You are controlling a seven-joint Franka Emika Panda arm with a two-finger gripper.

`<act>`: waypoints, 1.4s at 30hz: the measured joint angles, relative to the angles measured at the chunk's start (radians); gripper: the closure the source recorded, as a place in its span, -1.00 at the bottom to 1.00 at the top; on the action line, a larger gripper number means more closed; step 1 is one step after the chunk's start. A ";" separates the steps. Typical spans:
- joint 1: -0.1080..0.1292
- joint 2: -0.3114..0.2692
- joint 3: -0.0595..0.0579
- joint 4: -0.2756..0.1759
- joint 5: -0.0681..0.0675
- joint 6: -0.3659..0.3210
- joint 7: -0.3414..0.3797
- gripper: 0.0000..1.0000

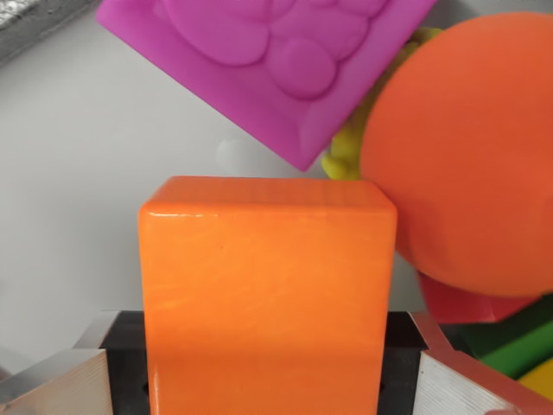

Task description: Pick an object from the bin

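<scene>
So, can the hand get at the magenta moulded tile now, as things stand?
Probably not: the hand already has an orange block between its fingers, filling the space in front of it. The magenta moulded tile lies beyond, its upper face uncovered, against the orange ball.

Orange block (263,294), glossy with rounded edges, stands upright in the middle of the wrist view, its lower part set between the two jaws. Its right upper corner meets the orange ball (471,156), above the pale bin floor (78,190).

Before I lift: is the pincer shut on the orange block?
Shut on it, apparently: the glossy orange rectangular block fills the gap between both metal fingers of the pincer. Actual contact is hidden.
</scene>
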 joint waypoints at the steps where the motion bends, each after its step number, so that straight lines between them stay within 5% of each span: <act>1: 0.000 -0.009 0.001 -0.002 0.001 -0.007 0.000 1.00; 23: -0.002 -0.184 0.005 -0.011 0.022 -0.172 -0.014 1.00; 42: -0.002 -0.304 0.005 0.031 0.034 -0.332 -0.025 1.00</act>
